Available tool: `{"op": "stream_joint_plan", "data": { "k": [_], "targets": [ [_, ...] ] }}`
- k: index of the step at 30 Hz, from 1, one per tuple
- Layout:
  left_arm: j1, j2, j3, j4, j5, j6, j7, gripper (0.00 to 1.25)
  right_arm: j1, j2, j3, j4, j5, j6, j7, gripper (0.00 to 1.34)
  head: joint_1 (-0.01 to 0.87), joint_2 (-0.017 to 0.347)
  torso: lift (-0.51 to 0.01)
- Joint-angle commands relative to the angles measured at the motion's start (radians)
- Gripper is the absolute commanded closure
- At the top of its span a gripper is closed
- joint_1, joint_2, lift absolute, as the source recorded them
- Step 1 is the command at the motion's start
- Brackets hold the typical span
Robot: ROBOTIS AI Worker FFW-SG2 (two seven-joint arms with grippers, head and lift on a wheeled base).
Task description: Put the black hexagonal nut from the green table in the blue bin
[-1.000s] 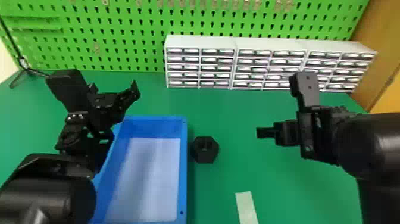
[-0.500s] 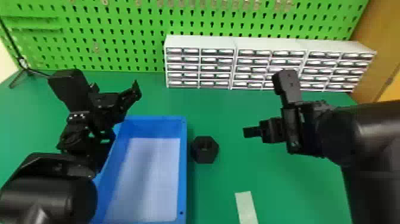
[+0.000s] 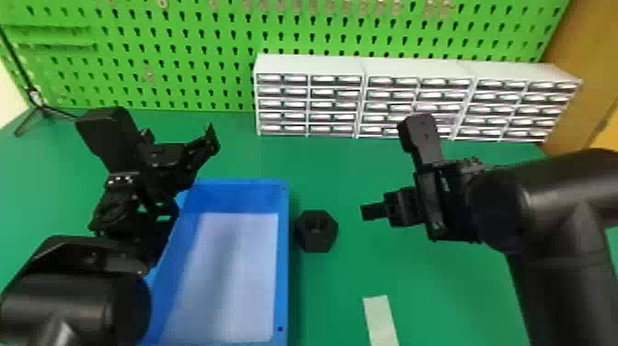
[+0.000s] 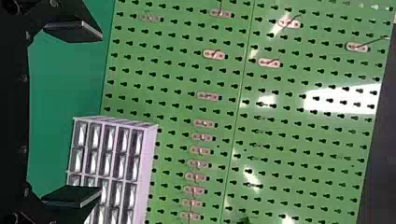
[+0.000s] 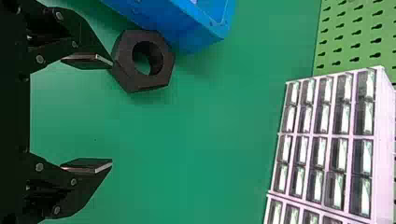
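Ease right gripper [image 3: 369, 212], spread at frame right, squarely over central black hexagonal nut [image 3: 317, 243], clear of blue bin [image 3: 283, 257].

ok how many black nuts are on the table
1: the black nut lies on the green table, just right of the blue bin, between it and the right pincer in the head view. Others may be hidden.

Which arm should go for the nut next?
Right, most likely. The right gripper is open and close to the black nut, just right of the blue bin; the left gripper is at the bin's other side.
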Motion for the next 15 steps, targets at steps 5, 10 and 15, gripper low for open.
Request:
{"op": "stream_joint_plan", "data": {
  "k": [5, 10, 15],
  "targets": [
    [-0.002, 0.000, 0.000, 0.002, 0.000, 0.000, 0.000, 0.13, -0.005, 0.000, 0.014, 0.014, -0.013, 0.001, 0.000, 0.51, 0.692, 0.008, -0.097],
    [-0.002, 0.000, 0.000, 0.000, 0.000, 0.000, 0.000, 0.13, -0.006, -0.002, 0.014, 0.016, -0.018, 0.001, 0.000, 0.51, 0.692, 0.008, -0.097],
    [-0.002, 0.000, 0.000, 0.002, 0.000, 0.000, 0.000, 0.13, -0.005, -0.002, 0.014, 0.019, -0.019, 0.001, 0.000, 0.51, 0.692, 0.008, -0.097]
  ]
}}
